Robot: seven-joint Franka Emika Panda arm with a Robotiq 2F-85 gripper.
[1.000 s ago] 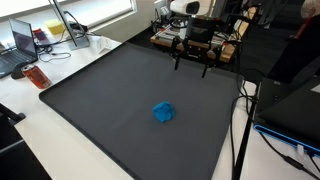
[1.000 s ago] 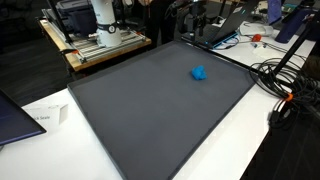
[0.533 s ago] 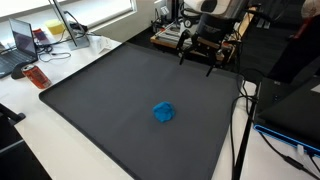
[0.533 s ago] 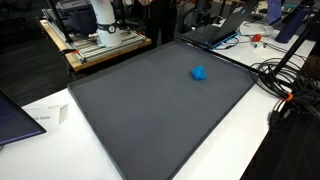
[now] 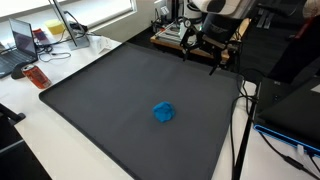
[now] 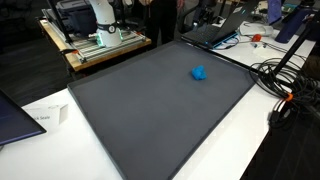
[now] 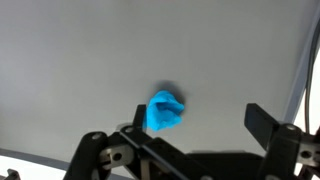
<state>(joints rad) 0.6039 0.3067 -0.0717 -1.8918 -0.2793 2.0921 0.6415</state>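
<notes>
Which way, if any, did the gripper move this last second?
Yes. In an exterior view the gripper has lifted and shifted right along the far edge of the dark mat, away from the blue object.

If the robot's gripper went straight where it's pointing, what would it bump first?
Probably the small crumpled blue object on the dark grey mat: the wrist view shows it nearly straight ahead of the gripper, jaws open, nothing between. Depth is unclear.
</notes>
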